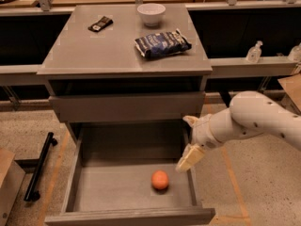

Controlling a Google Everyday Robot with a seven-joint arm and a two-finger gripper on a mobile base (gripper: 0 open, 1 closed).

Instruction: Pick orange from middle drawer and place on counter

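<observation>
**Reach in hand: gripper poised over the open drawer, orange not yet taken**

The counter (pixel 108 51) is the biggest thing here, and it carries 3 items. A dark blue snack bag (pixel 162 44) lies toward 3 o'clock, a white bowl (pixel 151 13) sits near 1 o'clock at the back edge, and a small dark packet (pixel 100 23) lies at 11 o'clock. Its front-left part, around 7 o'clock, is bare, and that looks the easiest place to set the fruit down.

Below it the middle drawer (pixel 117 192) stands pulled fully out. It holds 1 thing only. The drawer front above it (pixel 127 107) is closed.

The white arm (pixel 254 121) comes in from 3 o'clock. Its gripper (pixel 187 142) hangs over the drawer's right wall, spread, with nothing between its 2 pale fingers (pixel 189 158).

The orange (pixel 160 179) rests on the drawer floor toward 4 o'clock, near the right wall. It lies apart from the gripper, at about 7 o'clock from it.

I judge this the approach step. The next move calls for going down and left toward 7 o'clock, with the fruit between the jaws, while staying clear of the side wall. The round, smooth fruit may roll if nudged.
</observation>
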